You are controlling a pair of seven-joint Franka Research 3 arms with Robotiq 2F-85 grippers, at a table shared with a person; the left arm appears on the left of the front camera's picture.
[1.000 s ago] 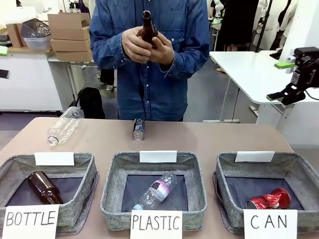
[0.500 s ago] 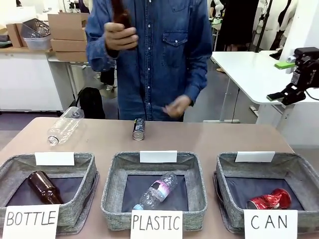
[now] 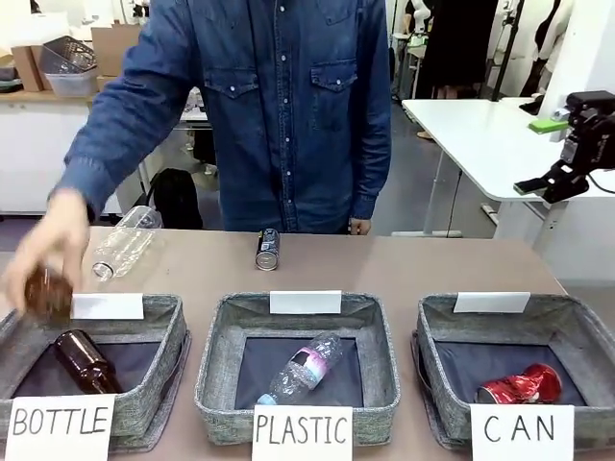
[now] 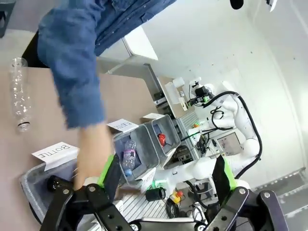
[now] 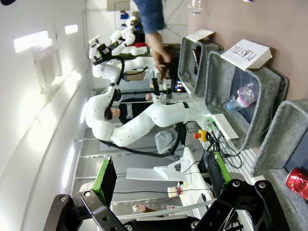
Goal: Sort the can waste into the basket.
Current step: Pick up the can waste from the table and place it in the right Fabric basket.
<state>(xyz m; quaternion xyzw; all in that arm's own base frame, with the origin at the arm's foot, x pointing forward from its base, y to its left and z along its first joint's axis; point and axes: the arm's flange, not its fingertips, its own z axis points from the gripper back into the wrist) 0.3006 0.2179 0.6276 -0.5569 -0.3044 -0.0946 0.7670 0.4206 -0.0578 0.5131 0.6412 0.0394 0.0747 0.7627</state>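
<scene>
A dark can with silver ends lies on the table at the far middle. A crushed red can lies inside the grey CAN basket at the front right; that red can and the basket's wall also appear in the right wrist view, and the red can is small in the left wrist view. My right gripper hangs open high off the table's right side, far from both cans. My left gripper is open, with nothing between its fingers.
A person at the far side holds a brown bottle over the BOTTLE bin, which holds another brown bottle. The PLASTIC bin holds a clear bottle. Another clear bottle lies at the far left.
The person's hand has swung the brown bottle from chest height down and left to just above the BOTTLE bin. My left gripper has moved up and sideways, my right gripper stays still, and both stay open.
</scene>
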